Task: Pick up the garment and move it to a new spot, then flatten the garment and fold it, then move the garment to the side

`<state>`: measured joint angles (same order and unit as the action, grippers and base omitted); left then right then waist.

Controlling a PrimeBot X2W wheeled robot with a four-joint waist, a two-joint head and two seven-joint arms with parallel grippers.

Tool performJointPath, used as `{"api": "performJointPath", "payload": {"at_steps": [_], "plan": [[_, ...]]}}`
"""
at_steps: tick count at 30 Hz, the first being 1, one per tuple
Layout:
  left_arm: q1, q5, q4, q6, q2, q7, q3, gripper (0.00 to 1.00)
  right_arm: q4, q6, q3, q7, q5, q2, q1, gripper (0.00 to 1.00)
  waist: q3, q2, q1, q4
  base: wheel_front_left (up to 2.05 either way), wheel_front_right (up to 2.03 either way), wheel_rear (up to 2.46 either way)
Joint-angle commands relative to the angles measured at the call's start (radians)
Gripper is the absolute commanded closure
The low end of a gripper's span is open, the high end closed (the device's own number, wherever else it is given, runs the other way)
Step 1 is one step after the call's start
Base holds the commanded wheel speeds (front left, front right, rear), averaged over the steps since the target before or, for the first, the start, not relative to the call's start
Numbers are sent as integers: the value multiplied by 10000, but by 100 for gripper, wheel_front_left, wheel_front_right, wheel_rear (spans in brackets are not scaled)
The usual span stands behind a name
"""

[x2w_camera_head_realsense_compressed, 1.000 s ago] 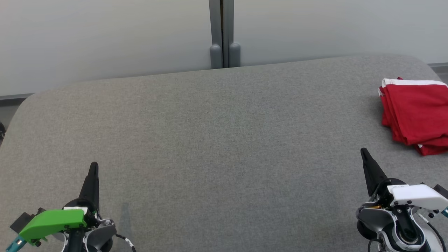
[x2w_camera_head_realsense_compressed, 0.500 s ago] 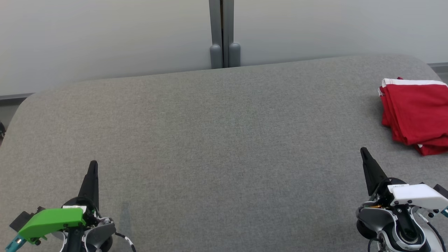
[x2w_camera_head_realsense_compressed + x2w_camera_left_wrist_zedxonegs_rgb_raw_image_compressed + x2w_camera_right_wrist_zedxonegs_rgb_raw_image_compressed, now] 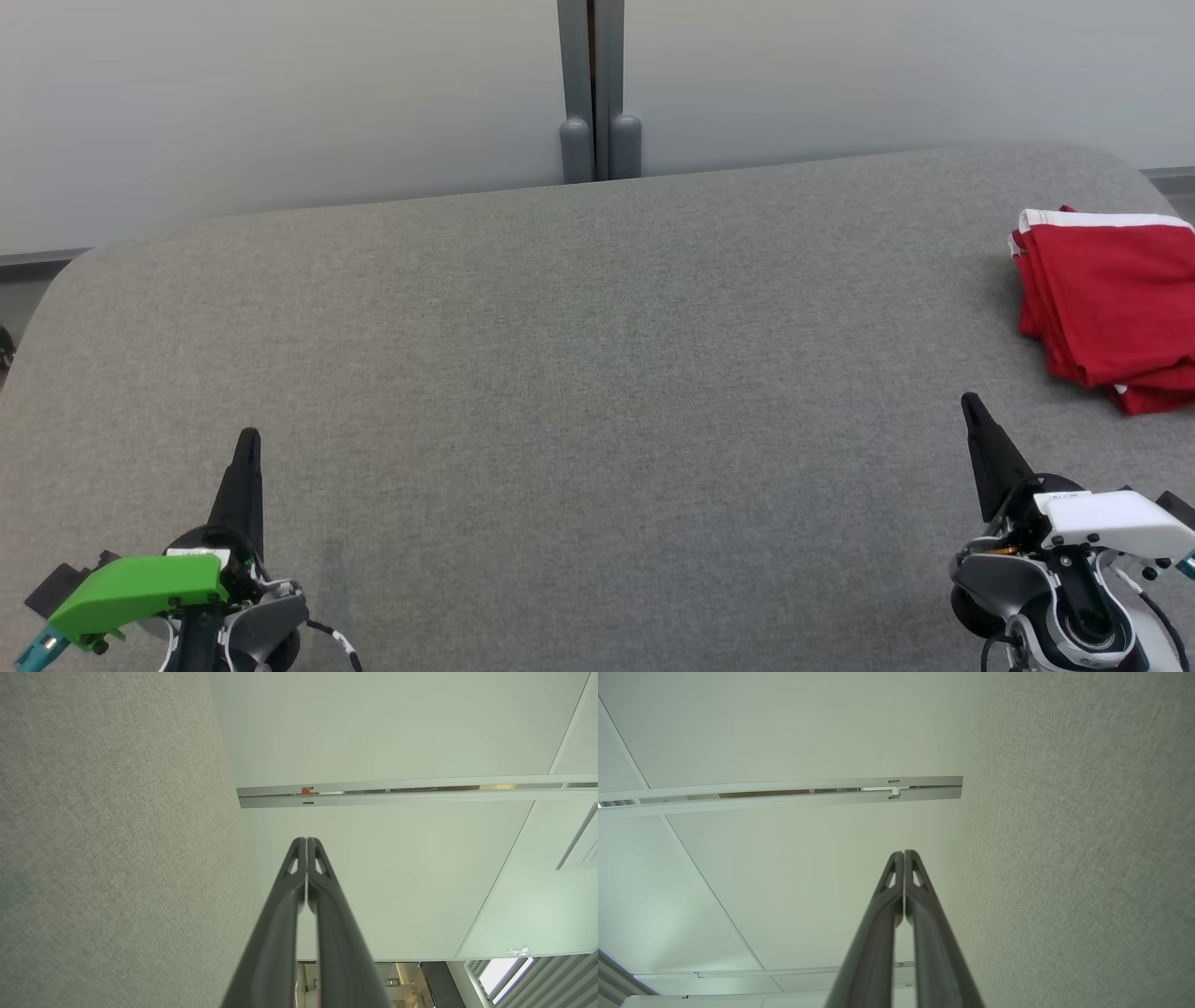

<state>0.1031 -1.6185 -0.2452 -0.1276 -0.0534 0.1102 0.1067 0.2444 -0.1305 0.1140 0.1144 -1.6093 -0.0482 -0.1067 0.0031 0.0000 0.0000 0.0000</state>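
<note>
i see the red garment (image 3: 1111, 313) folded into a compact stack. it has a white band along its far edge and its layers show down its left side. it lies on the far right of the grey fabric table (image 3: 579, 373), partly cut off by the right edge of the head view.

my left gripper (image 3: 248, 439) sits at the lower left under its green cover (image 3: 140, 588). its two dark fingers are pressed together tip to tip with nothing between them, and they point away toward the pale wall (image 3: 280, 103). my right gripper (image 3: 968, 401) sits at the lower right under its white cover (image 3: 1111, 521), clenched the same way and empty. the garment lies beyond its tip and further right, near it but apart.

a grey post (image 3: 597, 93) splits the wall panels behind the table's far edge. in each wrist view the closed fingers rise with the table fabric along one side.
</note>
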Motion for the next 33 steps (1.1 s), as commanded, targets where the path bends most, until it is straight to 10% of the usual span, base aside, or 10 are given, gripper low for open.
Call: {"api": "performJointPath", "payload": {"at_steps": [1, 33], "plan": [[125, 16, -12, -63, -32, 20, 44, 100, 15, -4, 14, 32, -65, -37, -53, 100, 0, 0, 0, 0, 0, 0, 0], [129, 49, -12, -64, -8, 37, 69, 100, 14, -4, 12, 30, -68, -37, -52, 100, 0, 0, 0, 0, 0, 0, 0]]}}
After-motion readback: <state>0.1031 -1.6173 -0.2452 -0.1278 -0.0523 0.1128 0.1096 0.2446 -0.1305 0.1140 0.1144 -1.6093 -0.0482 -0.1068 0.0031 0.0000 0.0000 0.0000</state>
